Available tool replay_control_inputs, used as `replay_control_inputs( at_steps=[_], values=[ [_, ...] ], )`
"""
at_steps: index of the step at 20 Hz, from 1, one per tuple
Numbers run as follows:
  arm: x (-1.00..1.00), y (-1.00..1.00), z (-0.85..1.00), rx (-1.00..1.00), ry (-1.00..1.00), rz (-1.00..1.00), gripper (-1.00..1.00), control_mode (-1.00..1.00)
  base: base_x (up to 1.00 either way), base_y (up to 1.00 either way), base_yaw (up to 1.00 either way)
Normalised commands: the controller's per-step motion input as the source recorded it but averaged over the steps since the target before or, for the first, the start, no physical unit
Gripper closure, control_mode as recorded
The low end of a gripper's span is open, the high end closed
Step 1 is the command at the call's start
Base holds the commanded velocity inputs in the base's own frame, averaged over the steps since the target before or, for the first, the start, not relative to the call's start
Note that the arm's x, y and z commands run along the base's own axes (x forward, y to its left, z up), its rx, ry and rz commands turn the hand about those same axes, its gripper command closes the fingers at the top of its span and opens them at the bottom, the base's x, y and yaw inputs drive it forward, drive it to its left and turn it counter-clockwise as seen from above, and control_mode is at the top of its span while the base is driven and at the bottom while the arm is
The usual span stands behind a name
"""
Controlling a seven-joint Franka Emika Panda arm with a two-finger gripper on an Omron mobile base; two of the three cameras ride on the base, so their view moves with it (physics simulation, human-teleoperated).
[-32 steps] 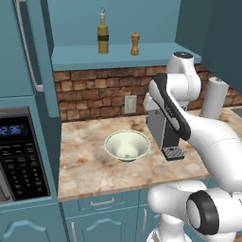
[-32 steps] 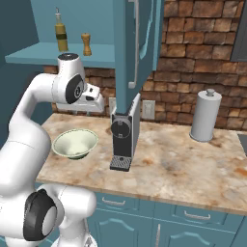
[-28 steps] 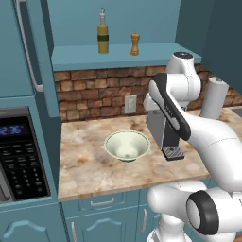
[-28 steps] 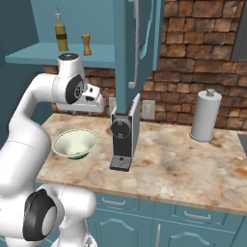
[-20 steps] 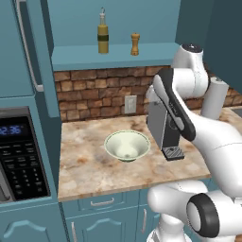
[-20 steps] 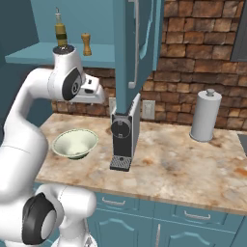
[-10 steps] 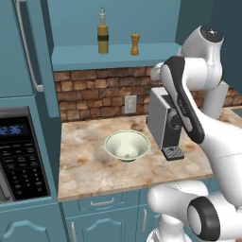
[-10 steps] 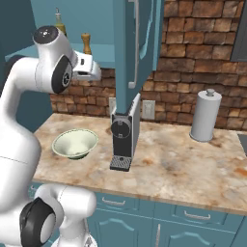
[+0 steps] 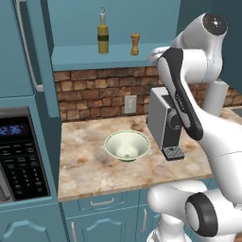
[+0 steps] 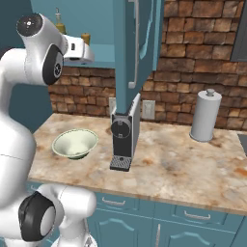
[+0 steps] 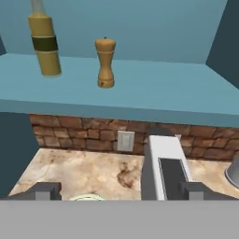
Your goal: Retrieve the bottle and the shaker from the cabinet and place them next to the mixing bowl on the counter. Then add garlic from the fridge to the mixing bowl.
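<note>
The olive-yellow bottle (image 11: 44,44) and the brown wooden shaker (image 11: 105,63) stand upright on the teal shelf (image 11: 140,93) of the open cabinet (image 9: 94,56). The bottle (image 9: 102,34) is left of the shaker (image 9: 135,44). My gripper (image 11: 120,191) is open and empty, level with the shelf and short of it, facing both. My hand (image 9: 159,53) hangs just right of the shaker. The pale mixing bowl (image 9: 126,145) sits on the marbled counter (image 9: 85,165) below. The fridge and the garlic are out of view.
A grey coffee machine (image 9: 165,125) stands right of the bowl, under my hand. The cabinet's open door (image 10: 137,48) hangs above it. A paper towel roll (image 10: 205,116) is at the back right. A microwave (image 9: 19,160) sits at the left.
The arm has swung up from just above the counter to shelf height, bringing the hand beside the shaker. The jaws have stayed open. The bottle, shaker and bowl have not moved.
</note>
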Motion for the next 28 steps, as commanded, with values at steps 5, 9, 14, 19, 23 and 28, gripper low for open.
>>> replay_control_inputs(
  at_steps=[5, 9, 14, 19, 23, 28],
  values=[
    [0.20, 0.38, 0.44, 0.00, 0.00, 0.00, -1.00, -1.00, 0.00, 0.00, 0.00],
    [0.53, 0.31, 0.03, 0.00, 0.00, 0.00, -1.00, -1.00, 0.00, 0.00, 0.00],
    [0.75, 0.03, 0.00, 0.08, 0.00, -0.01, -1.00, -1.00, 0.00, 0.00, 0.00],
    [0.82, -0.04, -0.03, 0.11, 0.00, -0.01, -1.00, -1.00, 0.00, 0.00, 0.00],
    [0.47, -0.03, -0.11, 0.02, -0.05, 0.00, -1.00, -1.00, 0.00, 0.00, 0.00],
    [0.30, -0.01, -0.11, 0.00, -0.06, 0.00, -1.00, -1.00, 0.00, 0.00, 0.00]
  ],
)
